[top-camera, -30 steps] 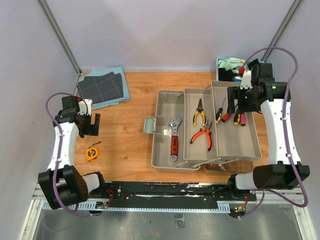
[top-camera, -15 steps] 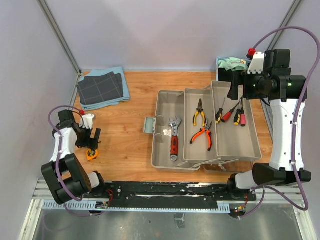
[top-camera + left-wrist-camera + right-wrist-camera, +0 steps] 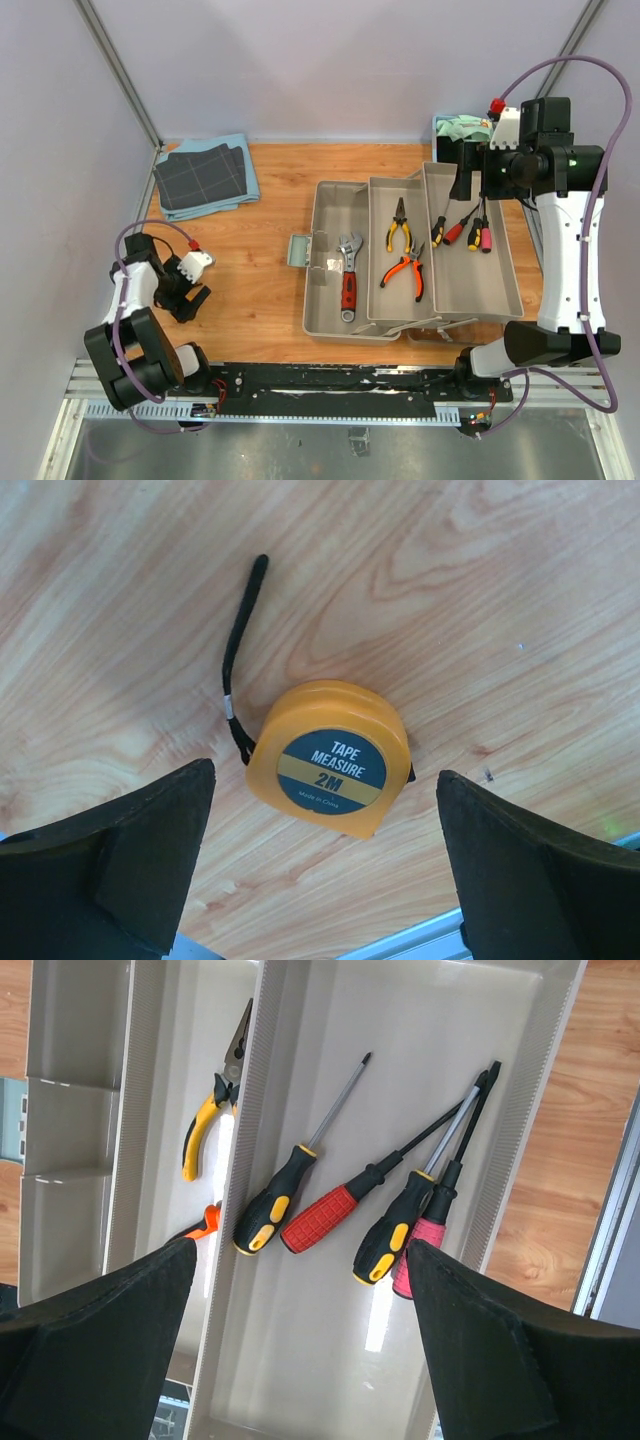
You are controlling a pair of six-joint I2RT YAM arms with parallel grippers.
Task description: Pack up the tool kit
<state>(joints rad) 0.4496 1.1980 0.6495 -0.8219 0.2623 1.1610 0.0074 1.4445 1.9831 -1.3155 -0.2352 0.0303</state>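
- Top external view: the toolbox (image 3: 480, 285) sits fanned wide open on the table (image 3: 260, 300), and most of the kit is already in. The red-handled wrench (image 3: 348, 275) is in its left tray, two pliers (image 3: 399, 225) are in the middle one, and the screwdrivers (image 3: 325, 1215) are in the right one.
- Only straggler I can spot is the orange tape measure (image 3: 332, 757), lying flat on the wood well off to the toolbox's left.
- The left gripper (image 3: 325, 780) hangs right over it, fingers spread wide with one on each side. It's not touching the case as far as the wrist view shows, so nothing's pinched.
- The right gripper (image 3: 303, 1250) is above the toolbox's right tray, over the screwdrivers, jaws apart and empty.
- My guess at what's left: tape measure goes in, then the trays fold up and the thing gets shut.
- Room-wise there's bare wood all the way from the tape to the toolbox – nothing to dodge. The far end of the left tray looks bare, so there's a spot.
- Things to watch: the black strap (image 3: 235, 660) trails off the tape's side, and a small flap (image 3: 300, 250) sticks out of the toolbox's left wall, right on the way in.
- The cloths (image 3: 203, 175) back-left of the toolbox and the blue basket (image 3: 455, 130) behind its right end are out of the way.
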